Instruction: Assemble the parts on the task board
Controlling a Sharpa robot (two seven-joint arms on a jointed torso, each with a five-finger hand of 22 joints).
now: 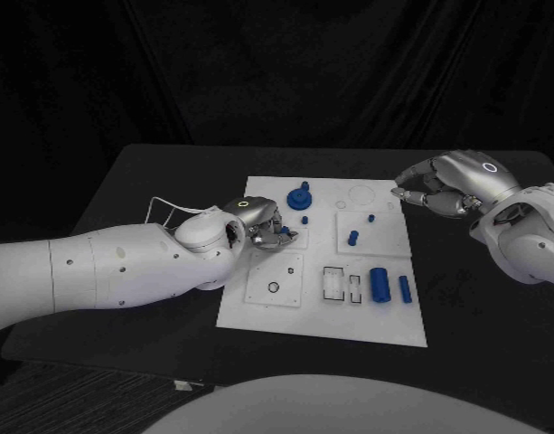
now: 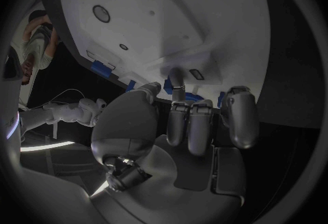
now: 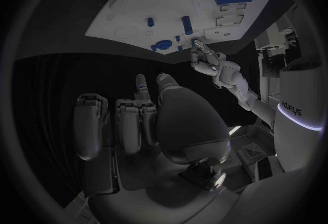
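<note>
The flat white rectangular task board (image 1: 264,312) lies in the middle of the black worktop, printed with thin outlines and shallow recesses. Near its far edge a blue round-based part with an upright knob (image 1: 300,196) stands on the plate. Just nearer sit a tiny blue peg (image 1: 305,220) and another small blue peg (image 1: 370,218), with a short upright blue pin (image 1: 352,238) between them and the near half. Toward the near right corner a thick blue cylinder (image 1: 380,284) lies beside a slimmer blue rod (image 1: 405,288), both lengthwise, close but apart.

white task board (image 1: 261,307), blue parts (image 1: 380,284), black table (image 1: 146,181), silver hands
</note>
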